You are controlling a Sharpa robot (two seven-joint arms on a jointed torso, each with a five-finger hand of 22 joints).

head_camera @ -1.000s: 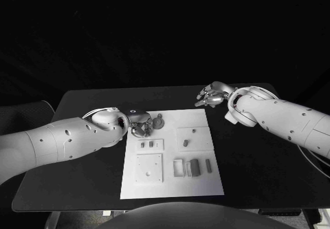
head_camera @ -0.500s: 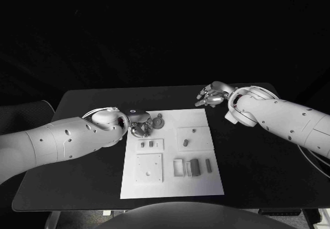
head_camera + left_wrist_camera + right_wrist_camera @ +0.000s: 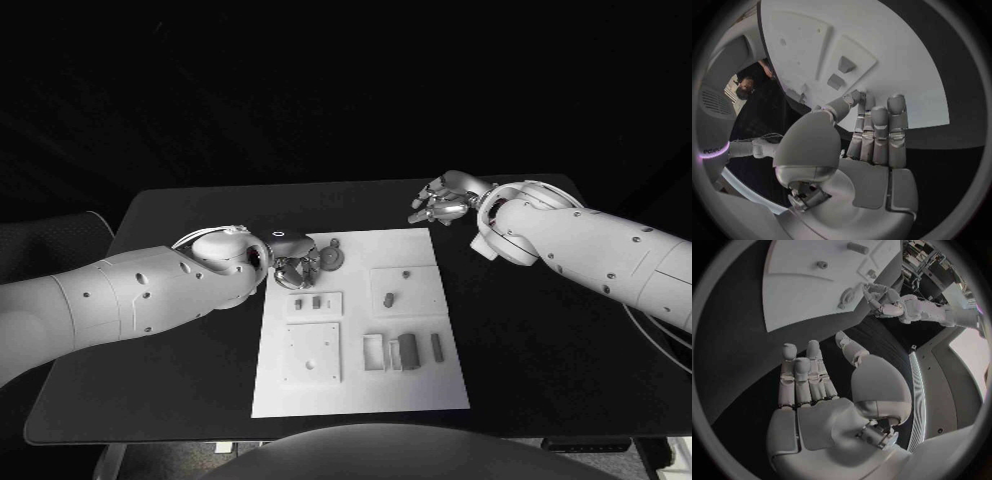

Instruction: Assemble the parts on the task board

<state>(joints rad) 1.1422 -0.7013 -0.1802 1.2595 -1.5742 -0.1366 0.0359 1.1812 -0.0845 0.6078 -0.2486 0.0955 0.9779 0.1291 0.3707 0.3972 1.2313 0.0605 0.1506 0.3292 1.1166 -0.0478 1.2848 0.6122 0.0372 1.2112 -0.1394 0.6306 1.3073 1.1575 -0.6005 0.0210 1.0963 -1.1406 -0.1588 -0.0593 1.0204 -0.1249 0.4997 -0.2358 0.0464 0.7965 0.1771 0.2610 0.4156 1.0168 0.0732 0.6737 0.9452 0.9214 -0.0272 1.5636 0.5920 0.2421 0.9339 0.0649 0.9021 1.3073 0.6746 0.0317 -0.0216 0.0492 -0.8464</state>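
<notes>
On the middle of the black table (image 3: 173, 300) lay the white board (image 3: 361, 385), with grey parts (image 3: 408, 349) set in its recessed tiles: a row of upright pieces near the robot, two small ones (image 3: 306, 300) in a tile on the left, two (image 3: 389, 298) in a tile on the right. At the board's far left corner, the left hand (image 3: 297, 262) hovered with the fingers curled down toward a round part (image 3: 333, 257) just beside them. Whether it had hold of that part could not be told. From the wrist, its fingers (image 3: 879, 135) lay side by side, nearly straight, over the board's edge, the thumb bent toward them. Well apart, beyond the board's far right corner, the right hand (image 3: 444, 202) was raised over bare table, fingers (image 3: 804, 375) loosely extended, holding nothing.
</notes>
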